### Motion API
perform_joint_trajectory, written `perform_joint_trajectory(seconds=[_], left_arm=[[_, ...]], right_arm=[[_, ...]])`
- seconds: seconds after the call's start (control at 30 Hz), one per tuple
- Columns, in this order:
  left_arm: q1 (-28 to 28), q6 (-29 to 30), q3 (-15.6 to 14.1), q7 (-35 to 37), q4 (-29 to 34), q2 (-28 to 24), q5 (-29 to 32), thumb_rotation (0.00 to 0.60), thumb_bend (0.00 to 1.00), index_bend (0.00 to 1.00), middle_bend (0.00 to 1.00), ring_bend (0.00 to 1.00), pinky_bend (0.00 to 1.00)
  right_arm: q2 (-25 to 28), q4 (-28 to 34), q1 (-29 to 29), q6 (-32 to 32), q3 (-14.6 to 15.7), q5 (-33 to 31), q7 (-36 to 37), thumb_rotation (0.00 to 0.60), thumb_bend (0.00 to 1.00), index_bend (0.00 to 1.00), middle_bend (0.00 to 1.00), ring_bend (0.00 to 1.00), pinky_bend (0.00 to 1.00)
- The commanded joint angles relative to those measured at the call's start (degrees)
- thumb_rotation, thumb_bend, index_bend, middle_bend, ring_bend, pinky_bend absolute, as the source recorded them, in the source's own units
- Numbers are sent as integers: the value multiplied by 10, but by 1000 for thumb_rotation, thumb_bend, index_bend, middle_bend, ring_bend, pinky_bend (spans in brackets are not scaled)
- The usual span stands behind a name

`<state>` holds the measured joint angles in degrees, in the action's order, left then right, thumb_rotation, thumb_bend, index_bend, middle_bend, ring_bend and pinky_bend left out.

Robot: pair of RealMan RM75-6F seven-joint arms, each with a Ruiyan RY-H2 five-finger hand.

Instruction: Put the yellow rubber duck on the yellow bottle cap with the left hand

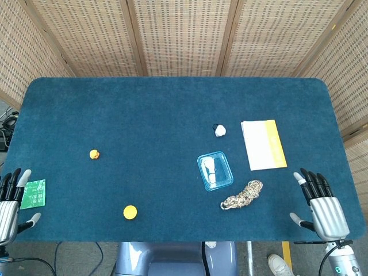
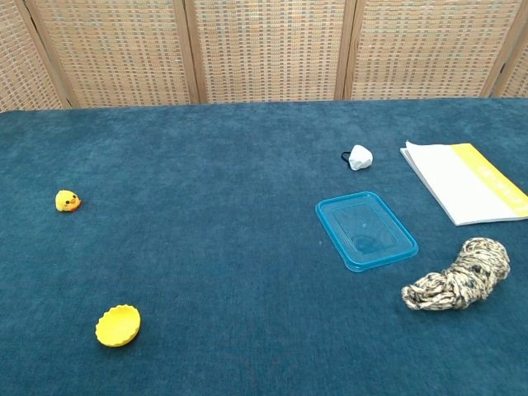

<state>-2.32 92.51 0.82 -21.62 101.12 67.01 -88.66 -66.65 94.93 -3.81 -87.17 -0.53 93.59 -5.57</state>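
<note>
The small yellow rubber duck [image 1: 94,154] [image 2: 67,200] sits upright on the blue table cloth at the left. Nearer the front edge lies the yellow bottle cap [image 1: 130,211] [image 2: 118,325], hollow side up. My left hand [image 1: 10,206] hangs at the front left corner, fingers spread and empty, well left of both. At the front right corner my right hand [image 1: 323,207] is likewise spread and empty. Neither hand shows in the chest view.
A clear blue lid [image 1: 215,171] [image 2: 365,230] lies right of centre, a coil of mottled rope [image 1: 242,195] [image 2: 457,275] in front of it. A white clip-like object [image 1: 220,131], a yellow-and-white booklet [image 1: 263,144] and a green card [image 1: 35,194] also lie on the table.
</note>
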Motion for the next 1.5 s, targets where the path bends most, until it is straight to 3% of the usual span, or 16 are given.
perform_joint_trajectory(seconds=[0.03, 0.33, 0.57, 0.9, 1.17, 1.5], left_arm=[[2, -2, 2, 3, -1, 0, 3, 600, 120, 0, 0, 0, 0], [32, -40, 29, 2, 0, -2, 34, 600, 122, 0, 0, 0, 0], [98, -117, 76, 8, -9, -8, 80, 600, 146, 4, 0, 0, 0], [215, -285, 124, -6, -105, 29, 206, 600, 204, 251, 0, 0, 0], [282, -359, 136, -45, -164, 58, 283, 600, 208, 352, 0, 0, 0], [350, -415, 130, -111, -207, 93, 375, 600, 214, 355, 0, 0, 0]], right_arm=[[-1, 0, 0, 1, -1, -1, -1, 600, 0, 0, 0, 0, 0], [1, 0, -2, 6, -2, -8, 8, 600, 0, 0, 0, 0, 0], [2, 1, -2, 7, -3, -11, 10, 600, 0, 0, 0, 0, 0], [0, -3, -7, 21, -5, -22, 15, 600, 0, 0, 0, 0, 0], [1, -5, -10, 28, -6, -28, 24, 600, 0, 0, 0, 0, 0], [1, -9, -14, 37, -8, -37, 34, 600, 0, 0, 0, 0, 0]])
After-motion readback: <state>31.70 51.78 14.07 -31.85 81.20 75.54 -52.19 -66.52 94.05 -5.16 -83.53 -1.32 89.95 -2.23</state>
